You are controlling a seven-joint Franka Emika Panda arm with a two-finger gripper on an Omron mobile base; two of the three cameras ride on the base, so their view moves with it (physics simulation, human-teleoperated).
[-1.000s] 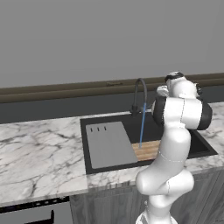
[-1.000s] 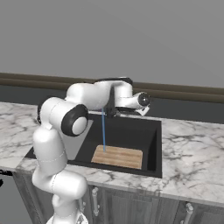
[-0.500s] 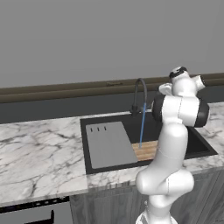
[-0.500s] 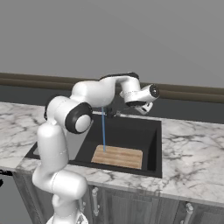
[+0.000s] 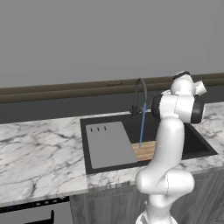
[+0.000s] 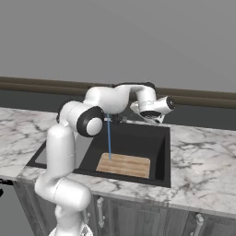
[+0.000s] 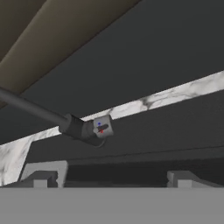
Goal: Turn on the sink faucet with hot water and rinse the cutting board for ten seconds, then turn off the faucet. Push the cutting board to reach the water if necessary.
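Observation:
Water [image 5: 141, 127] runs in a thin blue stream from the dark gooseneck faucet [image 5: 141, 92] onto the left end of the wooden cutting board [image 5: 147, 151], which lies flat in the black sink [image 5: 194, 141]. In the right base view the stream [image 6: 109, 138] meets the board [image 6: 124, 165] near its left edge. My gripper [image 6: 150, 118] hangs over the sink's back rim, to the right of the faucet base and apart from it. In the hand view the faucet base with its handle [image 7: 98, 127] sits ahead of my gripper [image 7: 110, 181], whose fingertips [image 7: 39, 179] stand wide apart and hold nothing.
A flat grey slab with three slots [image 5: 108, 144] fills the left part of the basin beside the board. White marble counter [image 5: 39, 153] runs on both sides of the sink, with a dark backsplash ledge [image 6: 203, 99] just behind my hand.
My hand has swung to the right, away from the faucet base, and turned. The water keeps running onto the board, which has not moved.

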